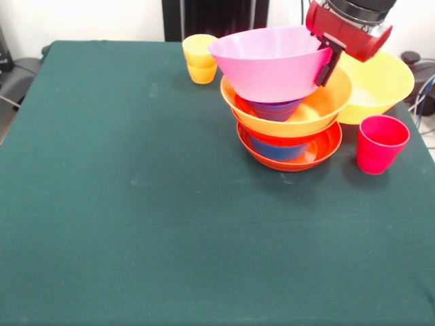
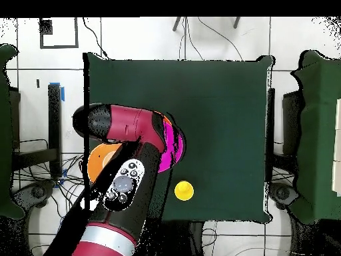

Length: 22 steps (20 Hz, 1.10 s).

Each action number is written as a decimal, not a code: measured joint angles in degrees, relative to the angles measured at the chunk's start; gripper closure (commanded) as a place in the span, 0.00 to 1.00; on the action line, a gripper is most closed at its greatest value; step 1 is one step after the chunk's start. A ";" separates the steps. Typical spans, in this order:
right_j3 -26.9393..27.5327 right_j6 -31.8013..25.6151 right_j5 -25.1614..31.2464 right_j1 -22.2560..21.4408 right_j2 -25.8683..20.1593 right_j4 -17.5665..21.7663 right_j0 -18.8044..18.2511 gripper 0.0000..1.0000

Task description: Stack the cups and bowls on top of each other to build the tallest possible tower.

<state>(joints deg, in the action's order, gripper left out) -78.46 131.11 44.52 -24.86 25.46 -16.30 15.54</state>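
The tower stands at the back right of the table in the front view. A shallow red-orange bowl (image 1: pixel 319 151) is lowest, with a small blue bowl (image 1: pixel 275 149) in it. Above sits a large orange bowl (image 1: pixel 299 115) holding a small purple bowl (image 1: pixel 275 109). The large pink bowl (image 1: pixel 268 64) rests tilted on top. My gripper (image 1: pixel 325 68) is shut on the pink bowl's right rim; one black finger (image 1: pixel 332 64) shows outside the wall. A large yellow bowl (image 1: pixel 380 85) and a red-pink cup (image 1: pixel 380 142) stand to the right. A yellow cup (image 1: pixel 198 47) sits on the table.
In the overhead view my arm (image 2: pixel 126 180) covers the tower; only the pink bowl's edge (image 2: pixel 176 147), the yellow bowl (image 2: pixel 100 160) and the yellow cup (image 2: pixel 184 191) show. The green cloth (image 1: pixel 136 204) spreads left and to the front of the tower.
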 measured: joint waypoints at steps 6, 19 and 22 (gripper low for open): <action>0.70 0.00 0.00 0.64 0.20 -0.43 0.07 1.00; 1.11 0.00 0.01 1.44 0.95 -2.08 0.42 1.00; 1.38 0.00 0.01 1.72 1.32 -2.40 0.62 1.00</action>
<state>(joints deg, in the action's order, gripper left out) -77.07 131.11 44.53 -23.13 26.78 -18.71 16.15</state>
